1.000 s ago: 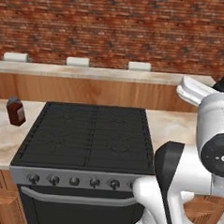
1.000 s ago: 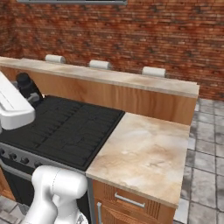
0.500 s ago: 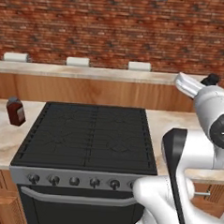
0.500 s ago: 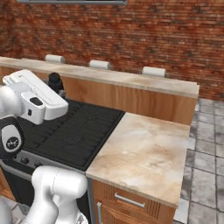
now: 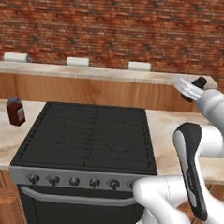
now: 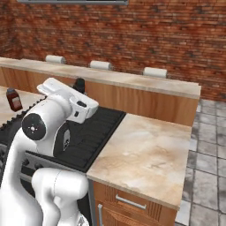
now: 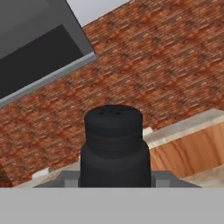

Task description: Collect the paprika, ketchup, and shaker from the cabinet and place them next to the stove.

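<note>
shaker [image 7: 113, 144] held in the hand [image 7: 114, 180], carried above the tabletop [image 6: 145, 152] right of the stove [image 5: 89, 136].

the hand is closed on the shaker's lower body, its perforated cap pointing out ahead, just past the fingertips. it is judged small, rigid and light, with smooth tapered sides that could slip, so a grip low on the wider base seems safest. a dark red jar, judged to be the paprika [image 5: 15, 111], stands on the tabletop left of the stove, well apart from the hand.
</note>
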{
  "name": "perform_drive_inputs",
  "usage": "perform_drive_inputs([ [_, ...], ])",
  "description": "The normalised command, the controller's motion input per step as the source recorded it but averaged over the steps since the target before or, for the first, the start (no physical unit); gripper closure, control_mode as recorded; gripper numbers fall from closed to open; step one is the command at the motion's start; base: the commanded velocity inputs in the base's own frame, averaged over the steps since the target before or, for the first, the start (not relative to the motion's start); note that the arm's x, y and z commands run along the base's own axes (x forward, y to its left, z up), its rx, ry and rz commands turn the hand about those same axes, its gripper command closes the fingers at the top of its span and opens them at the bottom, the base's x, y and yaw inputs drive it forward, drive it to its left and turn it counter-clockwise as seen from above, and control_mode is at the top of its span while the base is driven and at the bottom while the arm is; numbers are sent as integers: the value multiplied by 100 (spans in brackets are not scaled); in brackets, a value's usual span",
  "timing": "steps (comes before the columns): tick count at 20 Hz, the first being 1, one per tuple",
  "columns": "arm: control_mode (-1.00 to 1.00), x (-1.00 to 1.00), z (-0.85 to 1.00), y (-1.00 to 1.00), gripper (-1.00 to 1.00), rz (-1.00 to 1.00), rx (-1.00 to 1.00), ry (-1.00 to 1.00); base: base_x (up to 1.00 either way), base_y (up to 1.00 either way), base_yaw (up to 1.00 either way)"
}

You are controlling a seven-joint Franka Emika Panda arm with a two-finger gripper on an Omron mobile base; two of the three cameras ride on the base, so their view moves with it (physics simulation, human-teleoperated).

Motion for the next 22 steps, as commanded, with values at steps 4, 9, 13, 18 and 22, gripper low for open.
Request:
perform_drive_inputs([
  [4, -100, 74, -57, -15, 100, 30, 0, 0, 0, 0, 0],
  [9, -100, 66, -91, -16, 100, 24, -4, 4, 0, 0, 0],
  [13, -100, 58, -93, -13, 100, 23, -7, 3, 0, 0, 0],
  [18, -100, 26, -53, -34, 100, 21, -1, -2, 0, 0, 0],
  [22, -100, 2, -10, -56, 100, 14, -4, -9, 0, 0, 0],
])
